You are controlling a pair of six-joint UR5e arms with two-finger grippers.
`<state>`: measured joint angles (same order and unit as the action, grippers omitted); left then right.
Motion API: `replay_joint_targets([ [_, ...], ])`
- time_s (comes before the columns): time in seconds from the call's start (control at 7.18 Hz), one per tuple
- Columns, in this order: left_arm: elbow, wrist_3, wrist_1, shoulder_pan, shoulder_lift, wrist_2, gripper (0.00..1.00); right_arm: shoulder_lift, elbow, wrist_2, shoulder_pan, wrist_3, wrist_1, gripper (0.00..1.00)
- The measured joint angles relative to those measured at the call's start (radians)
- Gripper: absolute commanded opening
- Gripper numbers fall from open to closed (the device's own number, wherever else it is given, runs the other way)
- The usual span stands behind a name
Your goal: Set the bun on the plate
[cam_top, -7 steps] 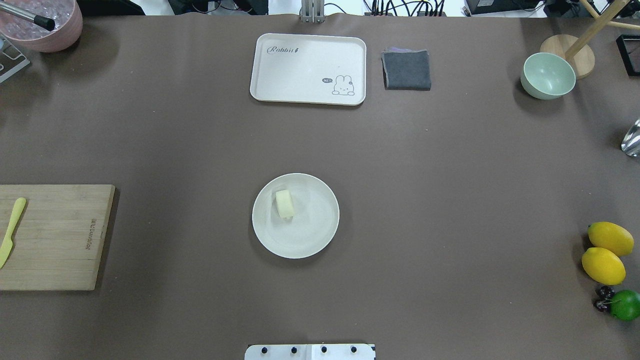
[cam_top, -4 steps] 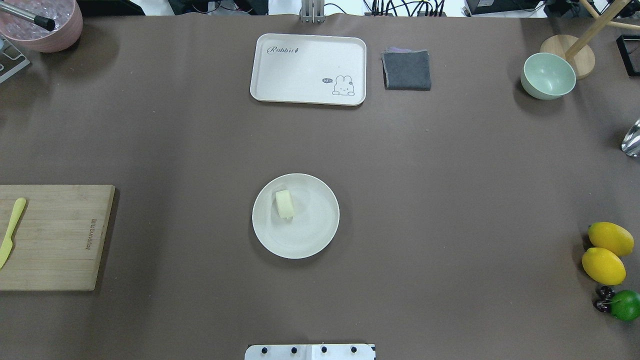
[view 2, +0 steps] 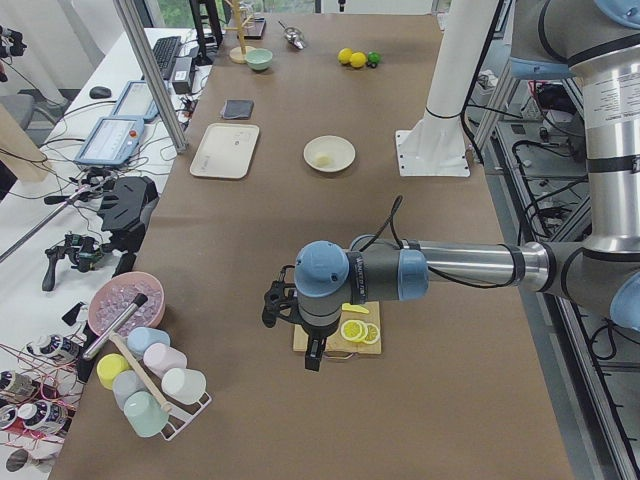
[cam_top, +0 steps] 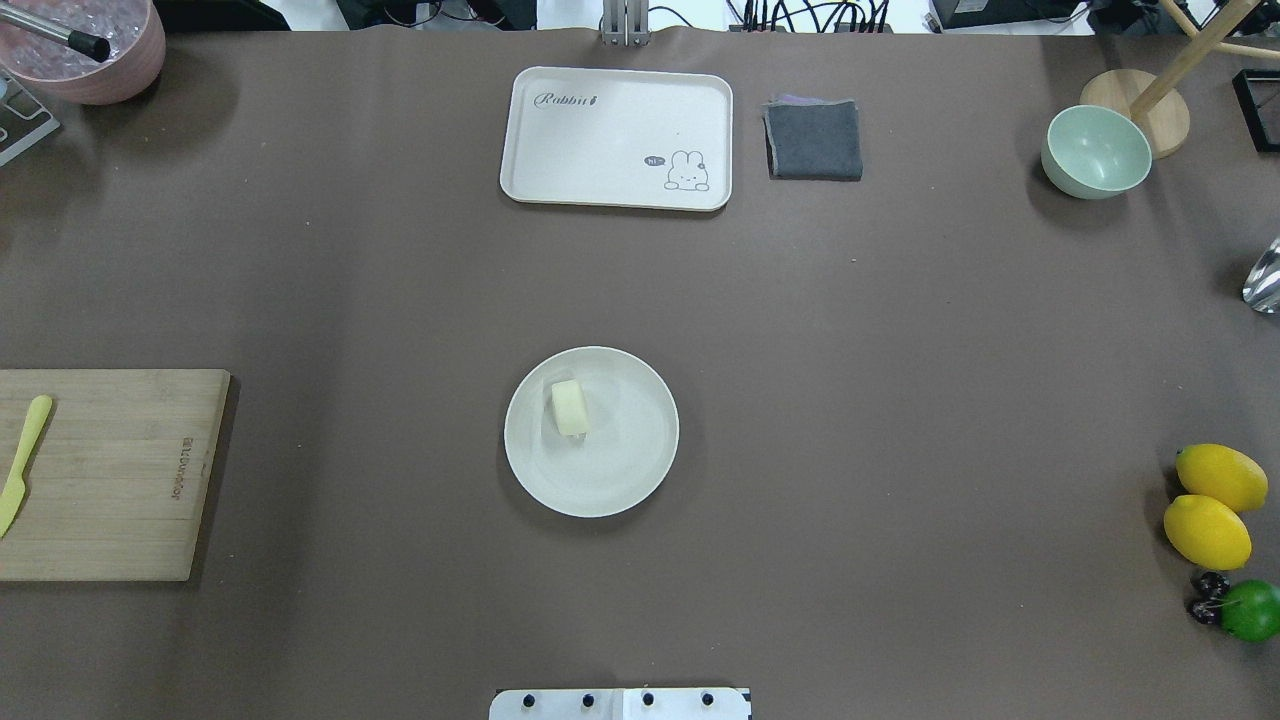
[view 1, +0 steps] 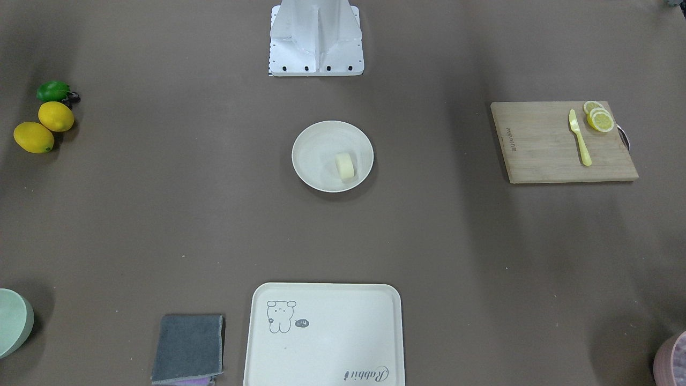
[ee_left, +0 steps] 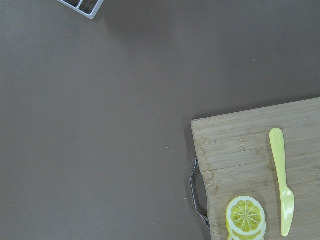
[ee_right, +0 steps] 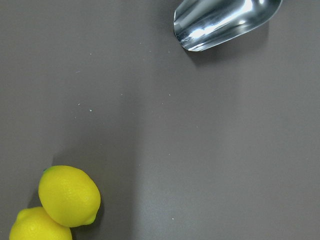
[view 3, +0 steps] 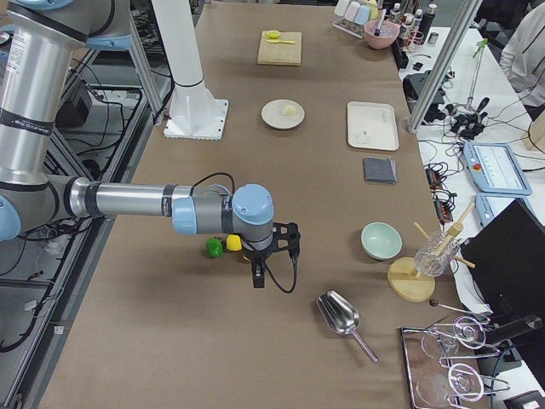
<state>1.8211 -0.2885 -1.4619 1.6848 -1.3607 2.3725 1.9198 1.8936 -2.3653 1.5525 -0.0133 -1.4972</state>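
The pale cream bun (cam_top: 569, 408) lies on the round off-white plate (cam_top: 625, 455) at the table's centre, in the half of the plate toward the robot's left. The front view shows the same bun (view 1: 345, 165) on the plate (view 1: 316, 153). No gripper is near it. In the exterior left view my left gripper (view 2: 312, 356) hangs over the cutting board, far from the plate (view 2: 340, 148). My right gripper (view 3: 257, 279) hangs by the lemons in the exterior right view, far from the plate (view 3: 274, 119). I cannot tell whether either gripper is open or shut.
A rabbit tray (cam_top: 616, 138) and grey cloth (cam_top: 814, 140) lie at the far edge, a green bowl (cam_top: 1096, 152) far right. The cutting board (cam_top: 110, 475) with a yellow knife (cam_top: 22, 462) and lemon slices (view 1: 599, 118) is left. Lemons (cam_top: 1208, 505), a lime (cam_top: 1250, 610) and a metal scoop (ee_right: 225, 22) are right.
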Motion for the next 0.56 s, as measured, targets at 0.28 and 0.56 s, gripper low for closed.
replay_joint_targets([
  [0.28, 0.000, 0.001, 0.000, 0.014, 0.005, -0.001, 0.97, 0.018, -0.010, -0.008, 0.016, -0.001, 0.000, 1.00],
  [0.56, 0.010, 0.001, 0.004, 0.025, 0.002, -0.035, 0.97, 0.022, -0.010, 0.002, 0.012, -0.002, -0.001, 1.00],
])
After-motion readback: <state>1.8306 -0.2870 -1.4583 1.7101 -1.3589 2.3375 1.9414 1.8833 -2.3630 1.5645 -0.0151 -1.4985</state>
